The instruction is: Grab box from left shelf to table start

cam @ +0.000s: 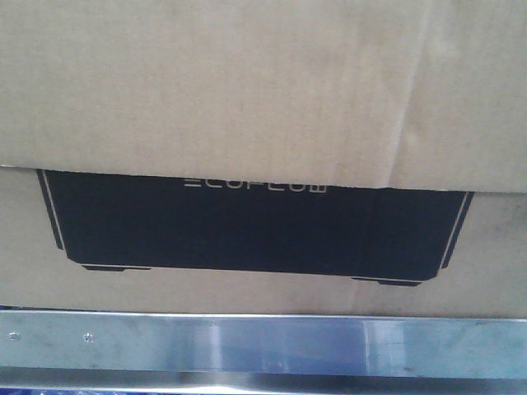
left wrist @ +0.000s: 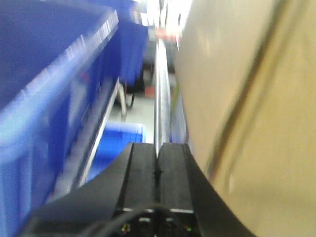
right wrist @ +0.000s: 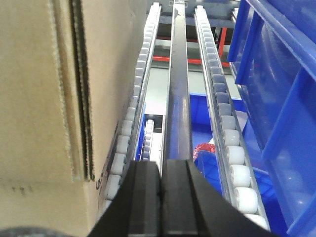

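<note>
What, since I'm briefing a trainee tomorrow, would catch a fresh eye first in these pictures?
The brown box with its black ECOFLOW print fills the front view, sitting just behind the silver shelf lip. In the wrist views the left gripper and right gripper, both shut, flank the box's sides, with blue bins outside them.

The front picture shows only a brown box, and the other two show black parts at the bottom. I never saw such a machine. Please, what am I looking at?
It is a robot with two arms, each ending in a pincer. The front camera looks straight at the box, which sits on a silver metal shelf. The other two cameras sit on the wrists. The left pincer is beside one side of the box, with a blue bin on its other side. The right pincer is beside the opposite side, near rows of white rollers. Both pincers are shut and hold nothing.
</note>
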{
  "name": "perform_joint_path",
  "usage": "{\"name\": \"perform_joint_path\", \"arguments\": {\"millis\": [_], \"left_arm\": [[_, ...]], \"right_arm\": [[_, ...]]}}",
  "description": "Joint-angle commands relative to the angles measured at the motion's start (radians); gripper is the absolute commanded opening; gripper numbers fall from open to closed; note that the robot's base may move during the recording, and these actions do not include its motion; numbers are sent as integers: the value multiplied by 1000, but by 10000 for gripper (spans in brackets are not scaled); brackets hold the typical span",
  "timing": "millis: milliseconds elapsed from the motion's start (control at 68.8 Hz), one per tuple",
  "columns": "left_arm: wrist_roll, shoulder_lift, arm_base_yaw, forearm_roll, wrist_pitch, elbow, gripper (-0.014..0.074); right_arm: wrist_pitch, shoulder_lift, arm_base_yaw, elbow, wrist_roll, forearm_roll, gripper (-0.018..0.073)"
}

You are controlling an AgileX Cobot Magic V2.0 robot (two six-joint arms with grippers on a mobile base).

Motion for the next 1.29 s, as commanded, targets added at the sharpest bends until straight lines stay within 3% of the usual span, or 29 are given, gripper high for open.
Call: {"name": "perform_joint_path", "arguments": {"millis": [0,276,363,494,552,858,1279], "left_arm": [[2,-9,5,-22,-121,-82,-99],[4,117,-3,31,183,-385,-83],[4,179,-2,31,233,-468,24],[6,279,-2,46,322,-591,324],[8,328,-2,51,375,-643,386],[14,669,-2,34,834,-1060,368],[14,1060,-2,13,1112,-1405,368]], "right_arm": [[-84,-9,-4,3,-6,-6,49],[-101,-9,-4,3,-6,-6,49],[-101,-9,-4,3,-6,-6,49],[-101,-9,-4,3,-6,-6,49],[-101,-9,-4,3,-6,-6,49],[-103,-9,-4,3,-6,-6,49],[-101,-9,-4,3,-6,-6,49]]}}
